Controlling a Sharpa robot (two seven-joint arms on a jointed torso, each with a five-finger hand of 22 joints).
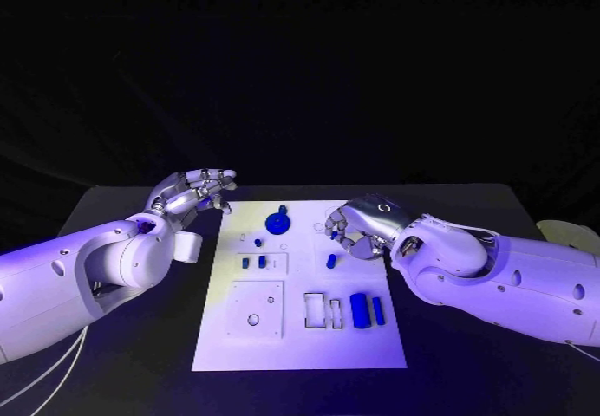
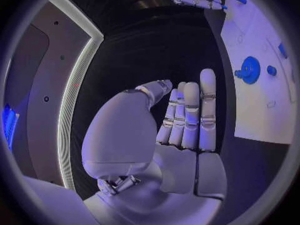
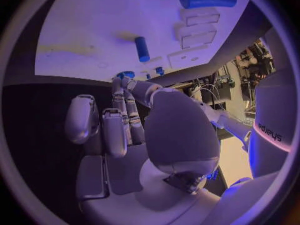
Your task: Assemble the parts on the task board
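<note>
The white task board (image 1: 300,347) lies in the middle of the table. On it are a round blue part (image 1: 277,224) at the far end, a small blue cylinder (image 1: 331,259), two blue blocks (image 1: 368,309) and tiny blue pieces (image 1: 252,261). My right hand (image 1: 356,227) hovers over the board's far right. Its thumb and fingertips (image 3: 125,82) meet on a small blue part (image 3: 127,75). My left hand (image 1: 194,192) is raised off the board's far left corner, with its fingers (image 2: 190,115) partly bent and nothing in them. The round part (image 2: 250,69) lies to the right of them.
Near the two blue blocks, pale rectangular slots (image 1: 322,310) sit in the board. A square plate with a hole (image 1: 257,314) is on its left side. Bare black table (image 1: 138,347) runs along both sides of the board.
</note>
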